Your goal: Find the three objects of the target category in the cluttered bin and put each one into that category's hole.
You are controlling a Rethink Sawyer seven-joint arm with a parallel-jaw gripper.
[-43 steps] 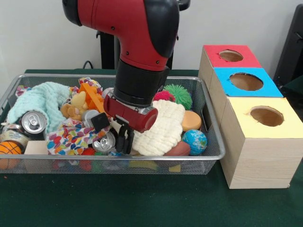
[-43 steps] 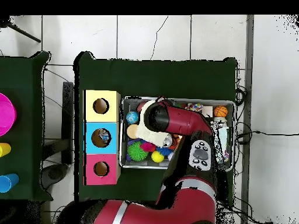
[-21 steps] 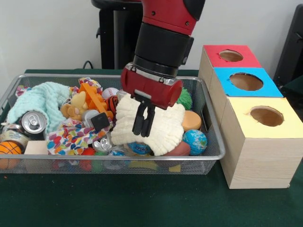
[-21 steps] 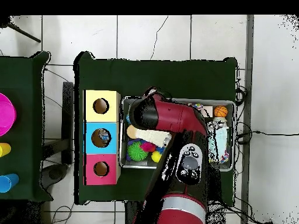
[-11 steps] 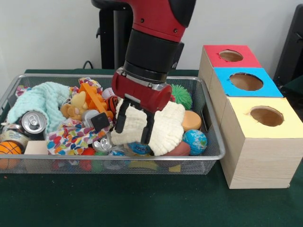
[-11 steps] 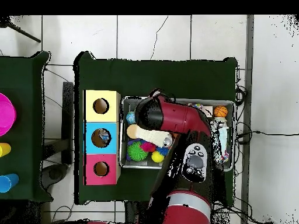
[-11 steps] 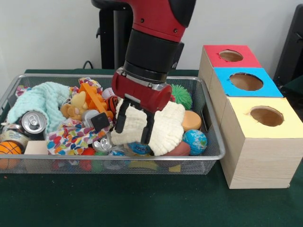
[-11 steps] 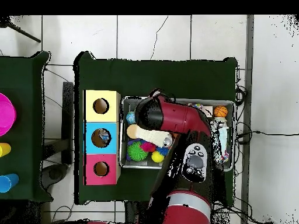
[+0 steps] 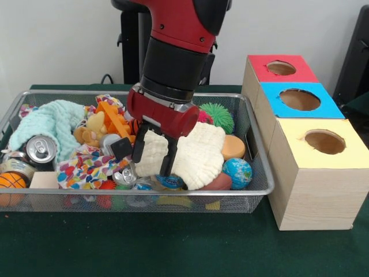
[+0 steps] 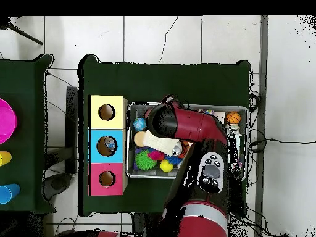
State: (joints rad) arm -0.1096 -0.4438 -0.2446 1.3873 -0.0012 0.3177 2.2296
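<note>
The wire mesh bin [image 9: 173,199] is full of toys and cloths. My gripper [image 9: 153,156] hangs low over the bin's middle, its two black fingers [image 9: 138,149] closed on a fold of a cream waffle cloth [image 9: 199,156]. The cloth drapes down to the right of the fingers. A bit of blue and white crinkly plastic [image 9: 170,182] shows under the cloth's lower edge; I cannot tell if it is a packet. No packet shows whole. In the overhead view the arm [image 10: 185,126] covers the bin [image 10: 131,142] and the cloth [image 10: 162,145] shows beneath it.
Three wooden boxes stand right of the bin, with a red [image 9: 281,68], a blue [image 9: 300,99] and a yellow [image 9: 324,141] holed top. In the bin lie a mint cloth [image 9: 46,121], silver can [image 9: 39,149], green spiky ball [image 9: 218,115], globe ball [image 9: 237,172] and heart-print cloth [image 9: 86,170].
</note>
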